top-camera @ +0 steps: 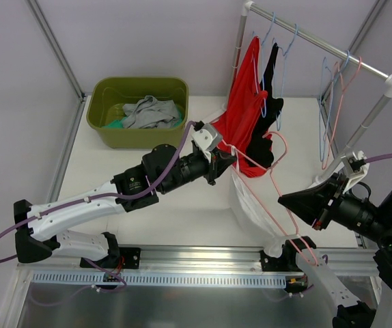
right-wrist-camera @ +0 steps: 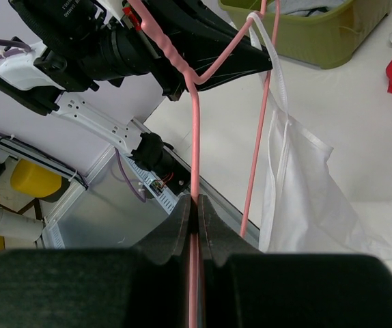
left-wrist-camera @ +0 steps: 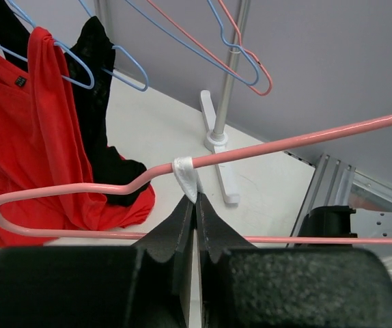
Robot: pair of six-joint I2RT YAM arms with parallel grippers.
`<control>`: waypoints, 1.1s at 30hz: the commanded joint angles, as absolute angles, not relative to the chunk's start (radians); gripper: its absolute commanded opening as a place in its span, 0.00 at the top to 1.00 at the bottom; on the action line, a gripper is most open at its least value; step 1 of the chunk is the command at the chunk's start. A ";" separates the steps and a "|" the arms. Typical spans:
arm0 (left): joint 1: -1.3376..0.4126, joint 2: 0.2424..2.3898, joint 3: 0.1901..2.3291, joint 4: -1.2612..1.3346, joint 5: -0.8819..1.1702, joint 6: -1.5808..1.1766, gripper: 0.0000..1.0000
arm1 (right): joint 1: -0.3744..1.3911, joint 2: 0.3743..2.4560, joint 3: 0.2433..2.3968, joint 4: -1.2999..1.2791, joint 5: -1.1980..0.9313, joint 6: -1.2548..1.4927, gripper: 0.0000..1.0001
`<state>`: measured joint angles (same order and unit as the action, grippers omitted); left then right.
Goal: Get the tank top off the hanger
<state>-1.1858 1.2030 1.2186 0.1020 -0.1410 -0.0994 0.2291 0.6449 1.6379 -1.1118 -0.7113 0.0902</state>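
Where the pink hanger [right-wrist-camera: 194, 137] sits slanted above the desk [top-camera: 175, 212], we list the right gripper [right-wrist-camera: 194, 203] clamped on its side wire and the left gripper [left-wrist-camera: 195, 202] pinched shut on a strap of the white tank top [right-wrist-camera: 298, 184], which hangs from the hanger's shoulder down onto the desk.

You've got one green bin [top-camera: 141, 139] at ten o'clock and one rack [top-camera: 319, 39] at two o'clock with two pieces hung (one red garment [top-camera: 244, 116], one black garment [top-camera: 272, 89]). There is also one white tank top [right-wrist-camera: 298, 184], on one pink hanger [right-wrist-camera: 194, 137].
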 commanded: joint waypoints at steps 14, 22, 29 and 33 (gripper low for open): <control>-1.193 1.082 1.117 0.160 -0.655 -0.166 1.00 | 0.236 0.597 1.508 -1.017 -0.767 0.037 1.00; -1.015 1.035 1.164 -0.104 -0.769 -0.360 1.00 | 0.236 0.562 1.483 -0.986 -1.048 -0.075 1.00; -0.962 0.988 1.135 -0.126 -0.404 -0.373 1.00 | 0.236 0.468 1.408 -0.700 -0.988 0.047 1.00; -0.962 0.991 1.112 -0.043 -0.010 -0.357 1.00 | 0.236 0.419 1.206 -0.266 -0.789 0.316 1.00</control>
